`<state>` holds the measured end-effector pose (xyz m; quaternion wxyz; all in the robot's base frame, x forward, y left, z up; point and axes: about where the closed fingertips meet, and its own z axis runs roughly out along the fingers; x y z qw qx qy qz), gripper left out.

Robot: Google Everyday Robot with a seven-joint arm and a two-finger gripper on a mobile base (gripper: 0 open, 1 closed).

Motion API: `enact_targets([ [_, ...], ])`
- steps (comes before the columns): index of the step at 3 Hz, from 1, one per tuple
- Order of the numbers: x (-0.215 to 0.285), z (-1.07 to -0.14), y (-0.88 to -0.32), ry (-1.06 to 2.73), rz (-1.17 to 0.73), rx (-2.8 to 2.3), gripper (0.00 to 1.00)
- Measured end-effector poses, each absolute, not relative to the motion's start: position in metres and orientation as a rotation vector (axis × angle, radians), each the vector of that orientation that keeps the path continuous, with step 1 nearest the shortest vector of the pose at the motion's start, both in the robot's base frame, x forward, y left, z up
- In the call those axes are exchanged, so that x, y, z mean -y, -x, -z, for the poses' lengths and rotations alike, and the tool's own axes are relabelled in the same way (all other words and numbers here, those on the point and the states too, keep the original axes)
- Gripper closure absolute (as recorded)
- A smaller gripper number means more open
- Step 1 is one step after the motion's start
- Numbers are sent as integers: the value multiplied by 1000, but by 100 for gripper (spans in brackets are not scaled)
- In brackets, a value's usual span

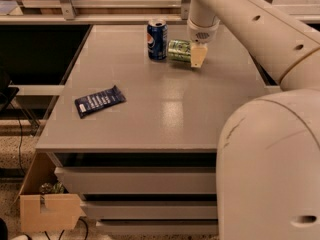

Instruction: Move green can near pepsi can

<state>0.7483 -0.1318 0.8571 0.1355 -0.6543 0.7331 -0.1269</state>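
Observation:
The green can [178, 50] lies on its side at the far middle of the grey table [165, 109]. The pepsi can [157, 39] stands upright just to its left, a small gap apart. My gripper [196, 57] hangs down from the arm at the green can's right end and covers that end. I cannot tell whether it holds the can.
A flat dark blue snack wrapper [99, 101] lies at the table's left front. My arm and body [270, 149] fill the right side of the view. A cardboard box [47, 211] sits on the floor at lower left. Drawers run under the table top.

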Motion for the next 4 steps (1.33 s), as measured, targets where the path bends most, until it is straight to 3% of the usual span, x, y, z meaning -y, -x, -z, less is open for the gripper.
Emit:
enact_targets([
  [1, 131, -857, -748, 1901, 359, -2130, 12],
  [2, 131, -856, -748, 1885, 344, -2147, 0],
  [4, 130, -859, -746, 1876, 296, -2149, 0],
])
